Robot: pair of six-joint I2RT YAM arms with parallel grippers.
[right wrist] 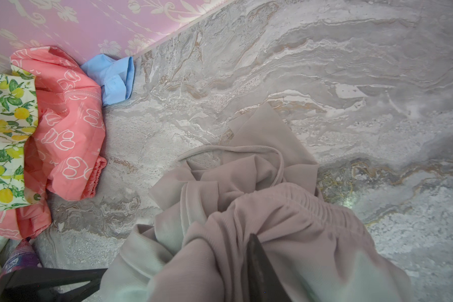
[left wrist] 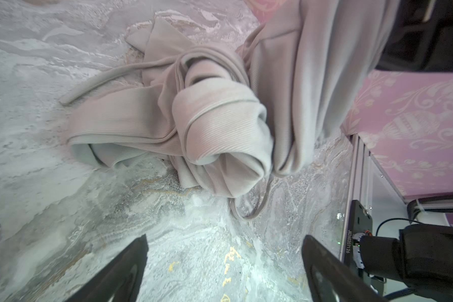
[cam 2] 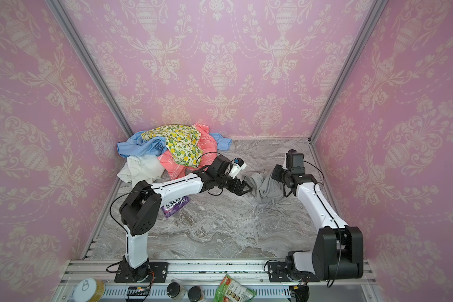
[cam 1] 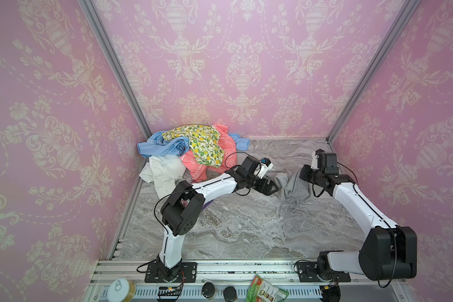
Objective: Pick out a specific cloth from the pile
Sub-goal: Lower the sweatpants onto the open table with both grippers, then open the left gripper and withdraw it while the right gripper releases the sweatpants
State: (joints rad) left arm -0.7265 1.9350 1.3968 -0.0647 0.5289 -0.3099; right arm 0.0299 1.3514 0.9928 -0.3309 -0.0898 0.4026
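The cloth (cam 1: 293, 185) (cam 2: 266, 187) is a plain light-grey garment with thin cords, bunched on the marble table right of the middle. My right gripper (cam 1: 300, 174) (right wrist: 232, 251) is shut on its upper fold. One dark finger (right wrist: 258, 261) shows and the fabric covers the other one. My left gripper (cam 1: 275, 188) (left wrist: 224, 241) stands open just left of the cloth (left wrist: 220, 125), with only bare table between its fingers. The pile (cam 1: 194, 149) (cam 2: 173, 146) of lemon-print, coral, light-blue and white cloths lies in the back left corner, apart from the grey cloth.
A purple packet (cam 2: 174, 205) lies on the table under the left arm. Pink patterned walls close the table on three sides. On the front rail stand a tin (cam 1: 120, 289), two dark-lidded jars (cam 1: 208, 289) and a green packet (cam 1: 266, 289).
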